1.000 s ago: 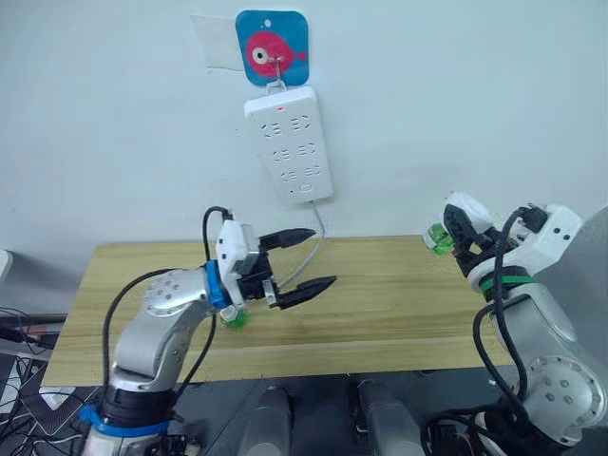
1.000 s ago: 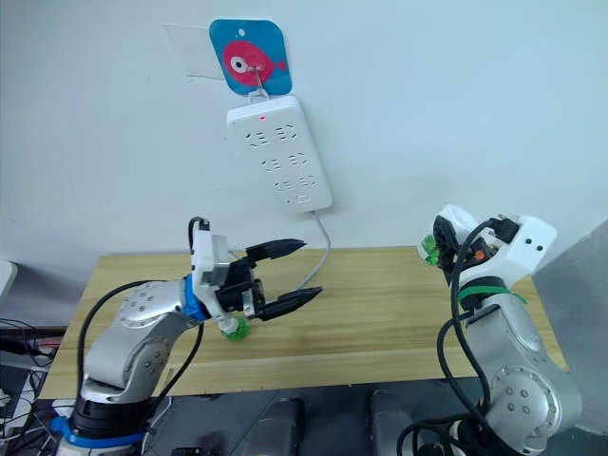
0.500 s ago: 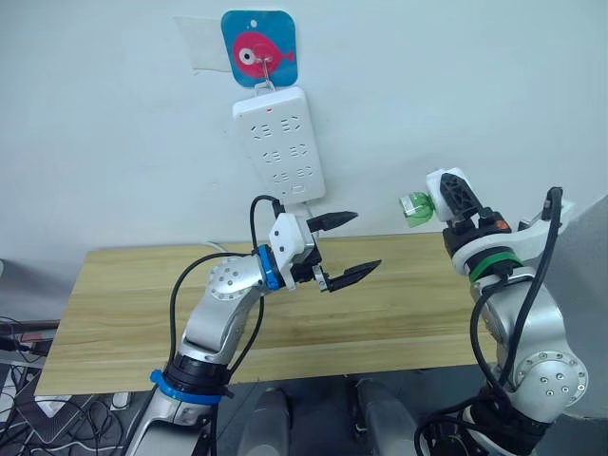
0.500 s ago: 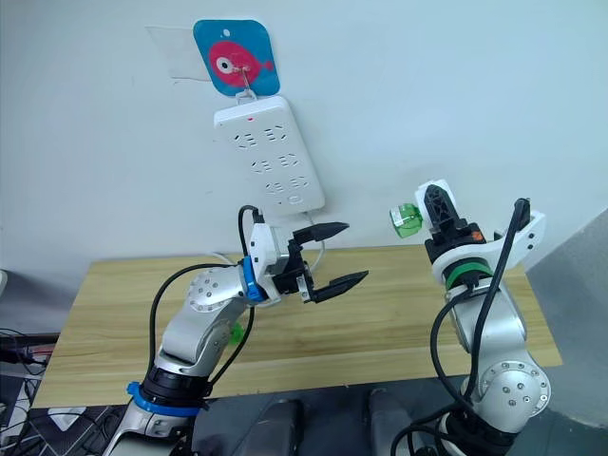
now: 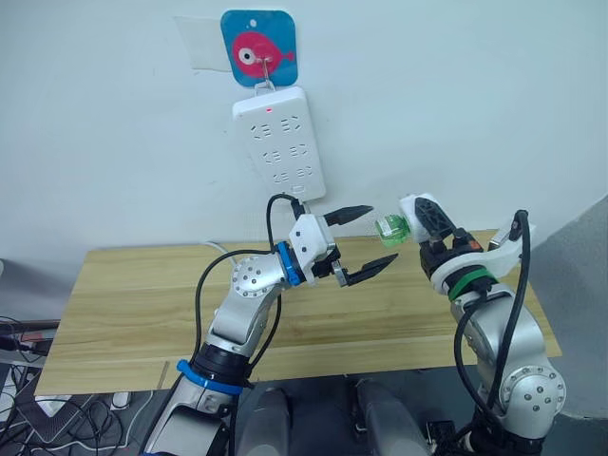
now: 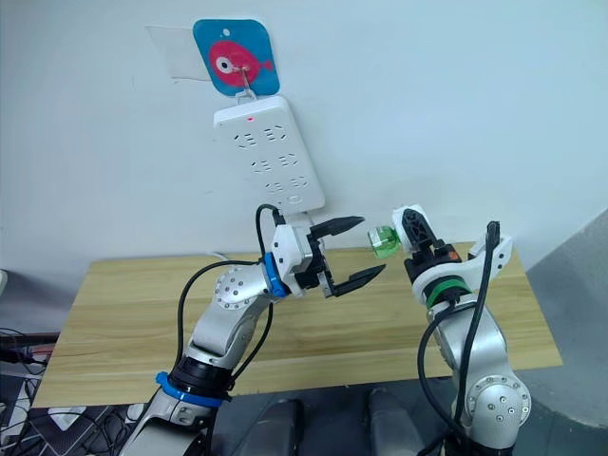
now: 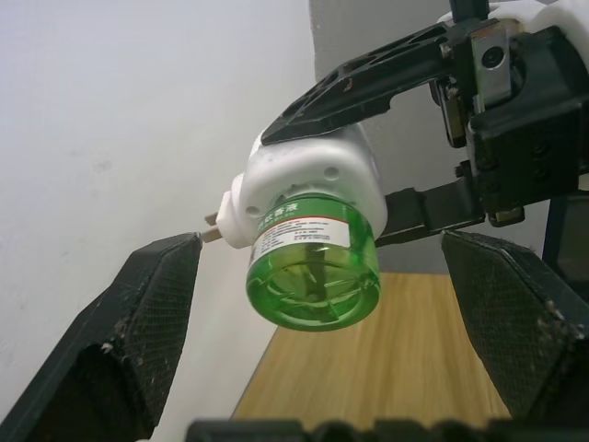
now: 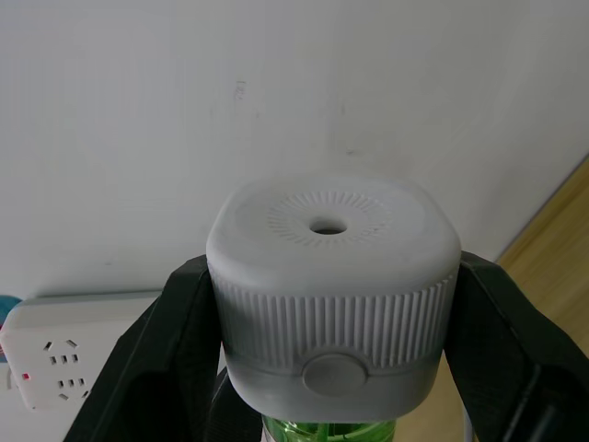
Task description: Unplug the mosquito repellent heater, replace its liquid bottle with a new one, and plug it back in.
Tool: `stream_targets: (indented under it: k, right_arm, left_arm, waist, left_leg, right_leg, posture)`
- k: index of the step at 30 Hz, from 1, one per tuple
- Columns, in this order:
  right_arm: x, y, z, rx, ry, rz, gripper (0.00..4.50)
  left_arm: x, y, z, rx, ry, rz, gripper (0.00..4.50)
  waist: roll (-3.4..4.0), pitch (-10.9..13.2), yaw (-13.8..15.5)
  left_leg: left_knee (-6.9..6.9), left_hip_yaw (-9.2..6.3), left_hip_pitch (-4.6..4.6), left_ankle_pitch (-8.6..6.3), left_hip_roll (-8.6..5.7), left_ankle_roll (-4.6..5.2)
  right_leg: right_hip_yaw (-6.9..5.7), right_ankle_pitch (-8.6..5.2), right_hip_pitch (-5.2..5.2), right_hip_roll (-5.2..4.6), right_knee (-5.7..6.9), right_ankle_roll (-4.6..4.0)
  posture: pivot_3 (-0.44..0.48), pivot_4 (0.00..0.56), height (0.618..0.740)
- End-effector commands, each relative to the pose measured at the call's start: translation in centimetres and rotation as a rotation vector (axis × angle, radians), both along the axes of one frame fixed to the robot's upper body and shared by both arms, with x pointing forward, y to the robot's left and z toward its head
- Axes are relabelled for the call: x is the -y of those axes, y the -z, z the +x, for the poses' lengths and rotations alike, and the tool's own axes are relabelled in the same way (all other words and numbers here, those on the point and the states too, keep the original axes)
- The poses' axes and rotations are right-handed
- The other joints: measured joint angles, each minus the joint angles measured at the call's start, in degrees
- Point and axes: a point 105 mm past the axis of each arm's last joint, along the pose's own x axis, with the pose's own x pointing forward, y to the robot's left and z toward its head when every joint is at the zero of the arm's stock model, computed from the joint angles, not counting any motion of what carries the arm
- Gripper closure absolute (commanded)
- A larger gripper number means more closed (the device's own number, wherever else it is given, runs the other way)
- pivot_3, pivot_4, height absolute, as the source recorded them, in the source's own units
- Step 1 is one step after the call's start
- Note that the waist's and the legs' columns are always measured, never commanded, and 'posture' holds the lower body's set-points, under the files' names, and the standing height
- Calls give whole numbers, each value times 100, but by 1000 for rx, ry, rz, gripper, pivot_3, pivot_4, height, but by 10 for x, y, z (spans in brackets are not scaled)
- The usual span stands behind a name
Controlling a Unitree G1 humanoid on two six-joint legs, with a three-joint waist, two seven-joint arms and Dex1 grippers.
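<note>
My right end effector [image 6: 407, 231] pinches the mosquito repellent heater [image 7: 308, 193]; my left end effector [image 5: 366, 242], spread beside its green bottle [image 7: 313, 272], could knock it loose.

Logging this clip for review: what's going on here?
The right gripper is shut on the heater, unplugged and held in the air above the table, with a green bottle fitted under it. The left gripper is open, its fingers on either side of the bottle without touching it. The power strip hangs on the wall with nothing plugged in.
</note>
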Motion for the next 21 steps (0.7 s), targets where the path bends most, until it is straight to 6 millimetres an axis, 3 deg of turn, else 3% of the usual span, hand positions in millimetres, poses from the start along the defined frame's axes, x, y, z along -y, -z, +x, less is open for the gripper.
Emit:
stream_targets:
  k: [1,12,19,21]
  right_arm:
    - [-5,-13,-8,57,-24,30,1570]
    - [-9,-14,-11,60,-45,23,1570]
    - [-10,-15,-10,60,-48,28,1570]
    - [-11,-15,-11,61,-52,23,1570]
  left_arm:
    - [5,-10,-2,60,7,-15,18]
    - [8,-7,-2,66,-1,-13,18]
    - [9,-2,0,51,-2,5,2271]
    - [9,0,1,43,-6,8,2328]
  waist:
    - [0,0,0]
    - [-1,0,1]
    - [-1,1,4]
    - [-1,0,4]
  left_leg:
    - [1,0,0,0,0,0]
    - [1,0,0,0,0,0]
    - [1,0,-1,0,-1,0]
    - [1,2,1,0,-1,0]
  right_leg:
    - [0,0,0,0,0,0]
    - [3,0,1,1,0,0]
    - [3,0,1,1,0,0]
    - [4,0,1,1,0,0]
  posture:
    - [110,263,740]
    - [110,263,740]
    - [106,261,740]
    - [107,262,740]
